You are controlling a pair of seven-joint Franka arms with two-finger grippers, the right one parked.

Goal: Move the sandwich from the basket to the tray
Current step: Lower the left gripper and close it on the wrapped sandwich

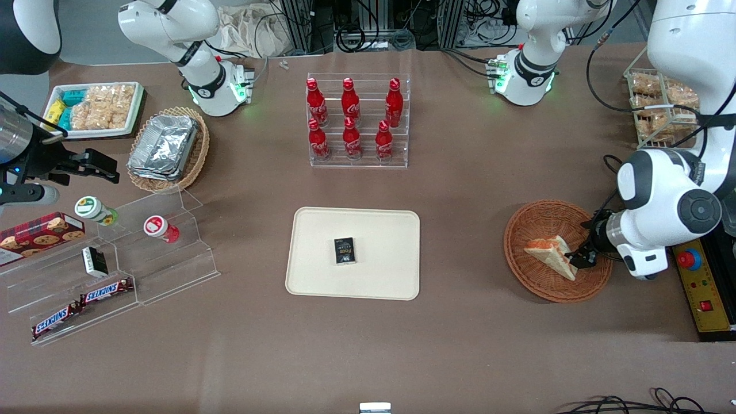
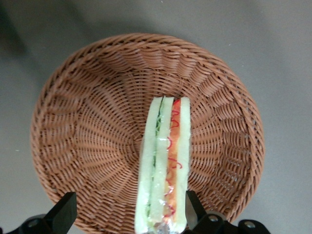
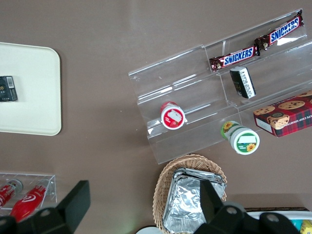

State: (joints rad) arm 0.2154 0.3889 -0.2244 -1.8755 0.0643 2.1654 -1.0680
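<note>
The sandwich [image 1: 551, 253], a triangular wedge of white bread with orange-red and green filling along its edge, lies in the round reddish-brown basket [image 1: 537, 222] at the right of the front view, a little below mid-height; its broad end faces the middle of the frame. The gripper [image 1: 579, 259] hangs over the basket at the sandwich's pointed end, well above the weave; in the wrist view its two fingers [image 2: 62, 216] stand wide apart with the sandwich [image 2: 165, 163] between them, one finger close against the bread's side and the other well clear of it, so the hand is spread and has hold of nothing. The cream-beige tray [image 1: 382, 230] sits flat near the centre of the front view, well apart from the basket; a small black packet [image 1: 344, 250] lies on it. A clear rack of red bottles [image 1: 351, 118] stands above the tray in the frame; at the left are a paler wicker basket of foil trays [image 1: 165, 147], a white tray of snack packets [image 1: 95, 107] and a clear stepped stand [image 1: 161, 256] with Snickers bars [image 1: 106, 291].
</note>
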